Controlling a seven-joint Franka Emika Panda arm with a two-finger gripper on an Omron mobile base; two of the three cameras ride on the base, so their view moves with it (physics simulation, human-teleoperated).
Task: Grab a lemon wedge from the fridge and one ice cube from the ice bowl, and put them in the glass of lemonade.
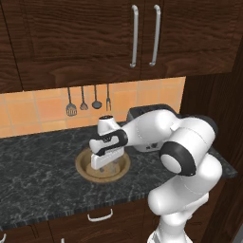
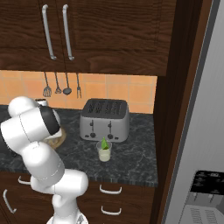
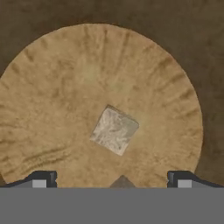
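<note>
Ice bowl under the spread tool, lemon wedge already in the glass

Ice bowl [image 1: 103, 165] sits on the dark marbled desk [image 1: 38, 175], about midway between its front edge and the tiled back wall, and we see the tool [image 1: 106, 167] hanging right above it, pointing down into it. In the hand view the ice bowl fills most of the picture as a tan wooden disc, with one pale ice cube [image 3: 114, 130] lying near its middle and a second small piece [image 3: 122, 181] just showing at the bottom edge. The two dark fingertips [image 3: 43, 178] stand far apart, one on each side of the cube, and we see nothing between them: the tool is spread wide and holds nothing.

From the right base view we find the glass of lemonade [image 2: 104, 151] upright on the desk, near its front edge and just in front of the toaster [image 2: 105, 119]. A yellow-green lemon wedge [image 2: 104, 144] sticks up out of the glass. The toaster stands against the back wall, toward the right end of the desk.

The fridge [image 2: 201, 144] rises at the far right, beyond a tall dark cabinet side, with its black dispenser panel [image 2: 205, 188] low down. Utensils [image 1: 88, 100] hang on the orange tiles behind the ice bowl, and dark wood cabinets [image 1: 95, 38] with long metal handles run above the desk.
</note>
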